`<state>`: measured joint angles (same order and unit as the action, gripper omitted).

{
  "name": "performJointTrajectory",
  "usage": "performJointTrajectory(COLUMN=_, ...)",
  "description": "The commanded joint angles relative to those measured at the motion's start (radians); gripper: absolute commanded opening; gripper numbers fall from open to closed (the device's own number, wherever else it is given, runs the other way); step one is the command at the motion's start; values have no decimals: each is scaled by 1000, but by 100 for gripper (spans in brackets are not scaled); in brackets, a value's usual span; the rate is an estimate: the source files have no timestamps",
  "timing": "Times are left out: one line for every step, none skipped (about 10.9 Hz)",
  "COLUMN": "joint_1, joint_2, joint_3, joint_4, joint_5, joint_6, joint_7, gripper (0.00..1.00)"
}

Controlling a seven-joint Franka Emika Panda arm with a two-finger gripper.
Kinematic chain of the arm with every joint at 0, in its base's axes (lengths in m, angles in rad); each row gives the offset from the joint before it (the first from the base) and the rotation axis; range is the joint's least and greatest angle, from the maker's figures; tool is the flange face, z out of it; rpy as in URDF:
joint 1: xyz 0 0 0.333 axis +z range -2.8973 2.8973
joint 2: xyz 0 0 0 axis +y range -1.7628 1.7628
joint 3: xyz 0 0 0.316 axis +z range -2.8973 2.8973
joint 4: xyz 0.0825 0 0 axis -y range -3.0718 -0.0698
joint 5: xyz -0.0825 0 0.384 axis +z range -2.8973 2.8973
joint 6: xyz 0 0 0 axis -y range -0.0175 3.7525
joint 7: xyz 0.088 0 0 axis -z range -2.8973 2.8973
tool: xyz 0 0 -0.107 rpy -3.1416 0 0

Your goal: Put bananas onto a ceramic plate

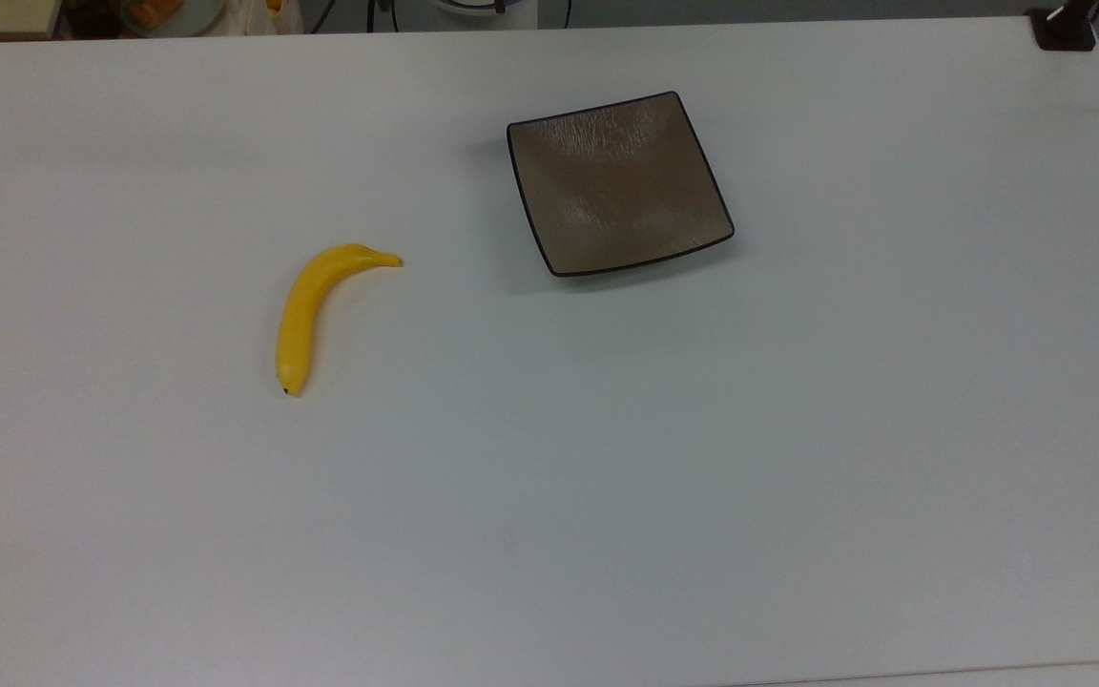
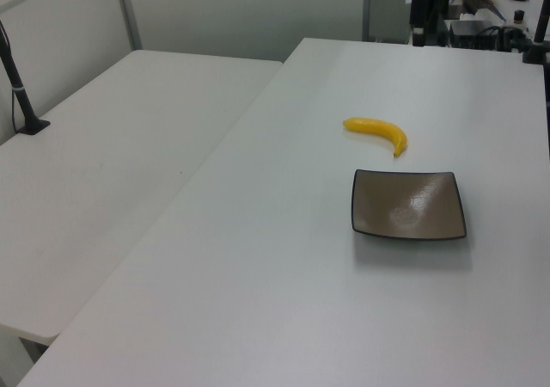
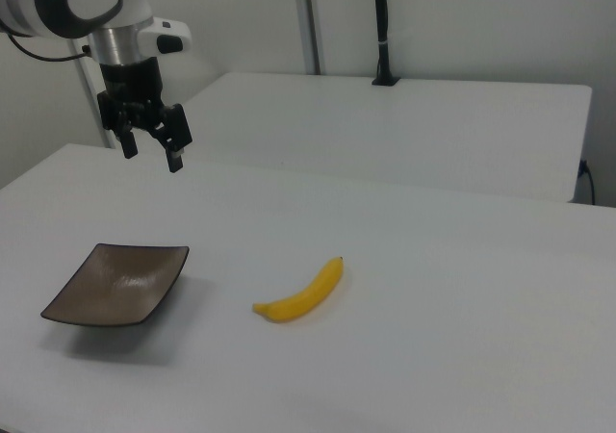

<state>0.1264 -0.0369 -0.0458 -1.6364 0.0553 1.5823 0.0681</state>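
In the top view the banana is lying on the table, well apart from the empty plate, off to the top view's left. In the left view it is lying just beyond the plate. In the right view the gripper is hanging open and empty, high above the plate; the banana, long axis slanting, is lying down to the right view's right.

Non-task stuff: two white tables, one black pole.
Main table lies below the gripper; second table adjoins it behind the gripper. The black pole stands on that table's far edge, well off toward the right view's right.
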Motion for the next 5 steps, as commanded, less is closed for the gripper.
performJointTrajectory(joint_1=13, joint_2=15, joint_3=-5, joint_4=-14, joint_5=-26, joint_6=69, joint_7=24, gripper=100)
performJointTrajectory(joint_1=13, joint_2=15, joint_3=-5, joint_4=-14, joint_5=-26, joint_6=70, joint_7=24, gripper=100)
performJointTrajectory(joint_1=13, joint_2=19, joint_3=-5, joint_4=-14, joint_5=-28, joint_6=71, joint_7=24, gripper=100)
performJointTrajectory(joint_1=13, joint_2=19, joint_3=-5, joint_4=-14, joint_5=-28, joint_6=71, joint_7=24, gripper=100)
performJointTrajectory(joint_1=13, joint_2=20, joint_3=-5, joint_4=-14, joint_5=-28, joint_6=70, joint_7=24, gripper=100)
